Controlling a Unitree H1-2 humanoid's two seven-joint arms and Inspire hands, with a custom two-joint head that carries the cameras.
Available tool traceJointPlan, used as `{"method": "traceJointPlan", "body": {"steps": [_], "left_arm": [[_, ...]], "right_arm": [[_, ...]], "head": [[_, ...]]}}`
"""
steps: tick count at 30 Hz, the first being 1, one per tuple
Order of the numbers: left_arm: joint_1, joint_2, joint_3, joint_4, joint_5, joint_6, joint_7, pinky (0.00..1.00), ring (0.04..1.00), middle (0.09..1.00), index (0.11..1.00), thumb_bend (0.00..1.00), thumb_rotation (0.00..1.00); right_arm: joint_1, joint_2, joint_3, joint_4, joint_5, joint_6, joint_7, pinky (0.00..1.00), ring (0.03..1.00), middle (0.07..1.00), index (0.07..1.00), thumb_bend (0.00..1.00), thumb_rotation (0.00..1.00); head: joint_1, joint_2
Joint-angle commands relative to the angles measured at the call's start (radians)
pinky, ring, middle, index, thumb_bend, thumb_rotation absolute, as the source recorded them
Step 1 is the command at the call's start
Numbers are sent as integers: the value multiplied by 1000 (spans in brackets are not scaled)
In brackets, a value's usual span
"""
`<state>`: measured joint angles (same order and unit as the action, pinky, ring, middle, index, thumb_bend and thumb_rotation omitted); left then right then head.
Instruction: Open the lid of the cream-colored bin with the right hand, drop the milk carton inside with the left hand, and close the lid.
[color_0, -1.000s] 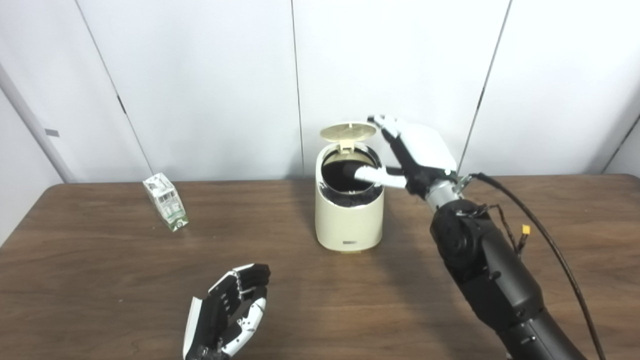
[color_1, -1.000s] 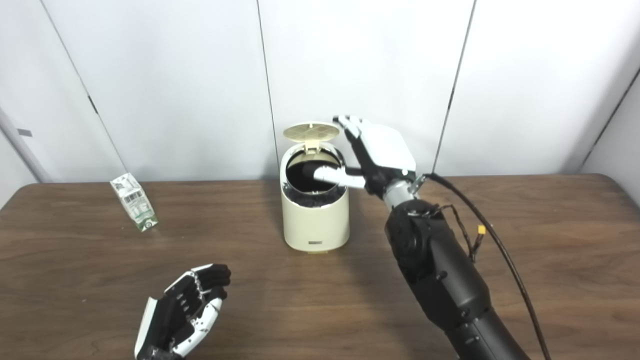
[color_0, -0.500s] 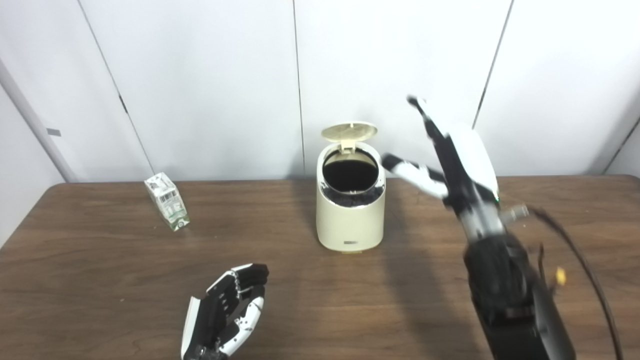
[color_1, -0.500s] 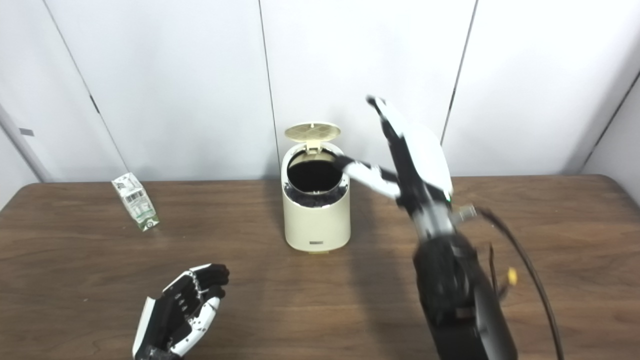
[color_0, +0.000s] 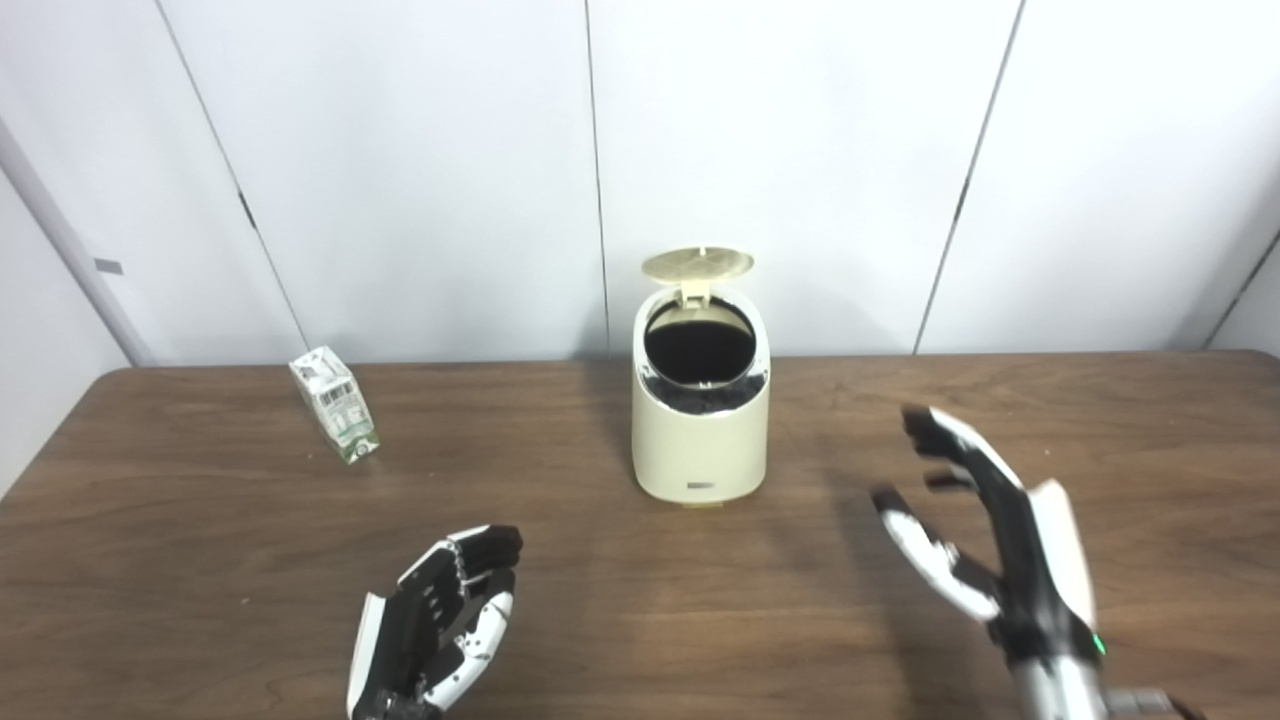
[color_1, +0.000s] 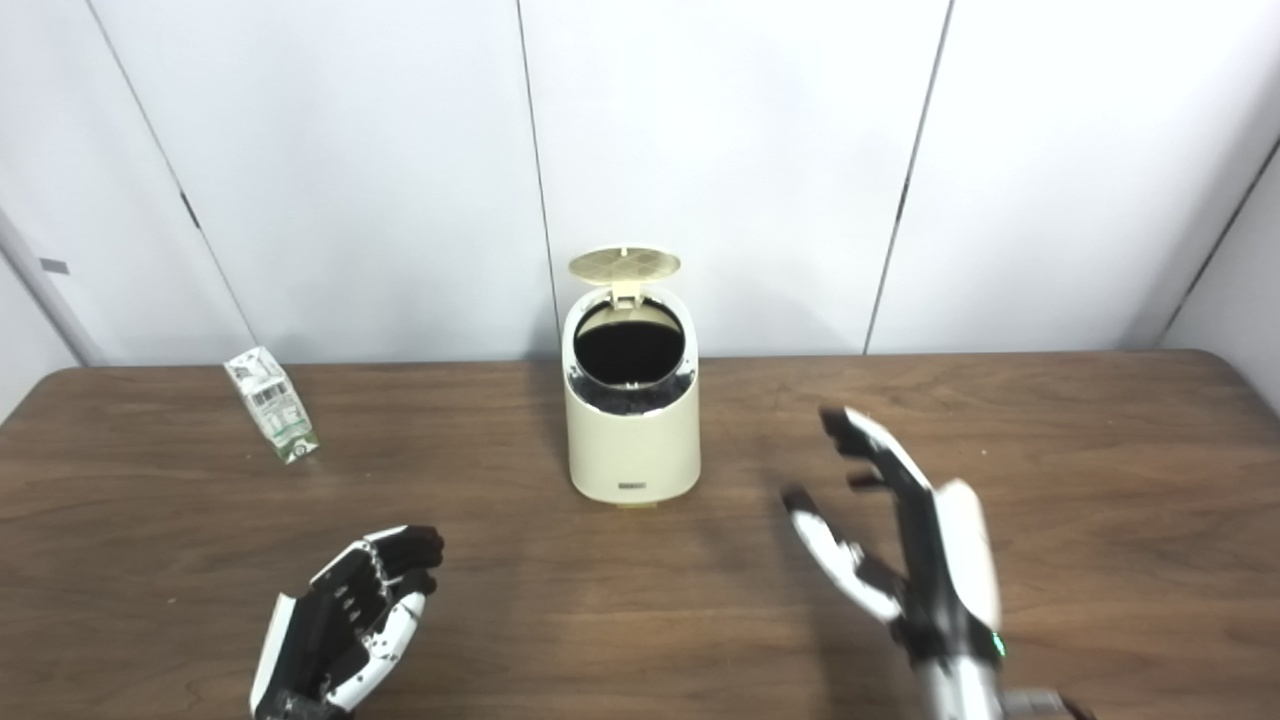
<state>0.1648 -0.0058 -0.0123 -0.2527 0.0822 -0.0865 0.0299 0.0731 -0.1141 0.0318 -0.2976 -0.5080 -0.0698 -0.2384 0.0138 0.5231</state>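
Note:
The cream-colored bin stands at the middle back of the table with its round lid flipped up and its dark inside showing. A white and green milk carton stands tilted on the table far to the bin's left. My left hand is half-curled near the front edge, well in front of the carton and holding nothing. Low at the front right, my right hand is open with fingers spread, apart from the bin.
The brown wooden table stretches wide on both sides of the bin. White wall panels stand close behind the table's back edge.
My right hand has left the bin's rim, swung up and then dropped back down to the front right. The lid has stayed up. My left hand has shifted slightly left.

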Motion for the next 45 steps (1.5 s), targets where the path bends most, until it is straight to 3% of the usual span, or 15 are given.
{"method": "traceJointPlan", "body": {"steps": [1,7,12,20,23,27,29,35,39,45], "left_arm": [[-18,5,3,-18,-9,-25,-2,667,721,713,700,231,173],[-18,12,9,-20,-18,-18,-5,676,724,717,705,231,156],[-17,16,8,-23,-15,-21,-8,669,721,719,706,229,161],[-5,17,16,-36,-3,-21,0,669,716,711,700,245,204],[-3,23,37,-59,6,27,10,628,673,674,675,298,199],[-8,44,83,-111,9,151,11,552,589,609,655,480,147],[-14,55,118,-128,-3,189,17,545,592,617,664,538,94],[-57,79,233,-106,-5,153,78,533,619,683,751,616,102],[-87,89,286,-117,7,159,121,698,798,849,895,670,224],[-136,131,333,-128,29,216,141,864,897,912,973,694,289]], "right_arm": [[8,1,-12,-12,24,-84,-27,543,677,716,699,247,286],[54,14,-23,35,61,-151,-35,563,682,705,683,250,170],[44,16,-30,70,73,-174,-37,551,673,702,680,257,266],[41,19,-38,96,104,-182,-25,572,683,710,678,258,267],[43,20,-38,100,97,-187,-30,574,683,710,684,256,254],[48,20,-41,96,90,-186,-33,577,687,710,682,254,225],[51,18,-43,94,84,-186,-35,575,685,709,682,254,260],[55,7,-59,94,124,-193,-23,575,687,712,688,247,209],[54,-6,-75,107,144,-202,-17,580,689,717,688,245,232],[51,-29,-94,126,158,-206,-3,586,693,718,696,233,273]], "head": [[-1,0],[-16,2],[-11,6],[15,0],[20,-3],[34,-4],[38,-3],[64,-7],[99,-15],[169,-28]]}}
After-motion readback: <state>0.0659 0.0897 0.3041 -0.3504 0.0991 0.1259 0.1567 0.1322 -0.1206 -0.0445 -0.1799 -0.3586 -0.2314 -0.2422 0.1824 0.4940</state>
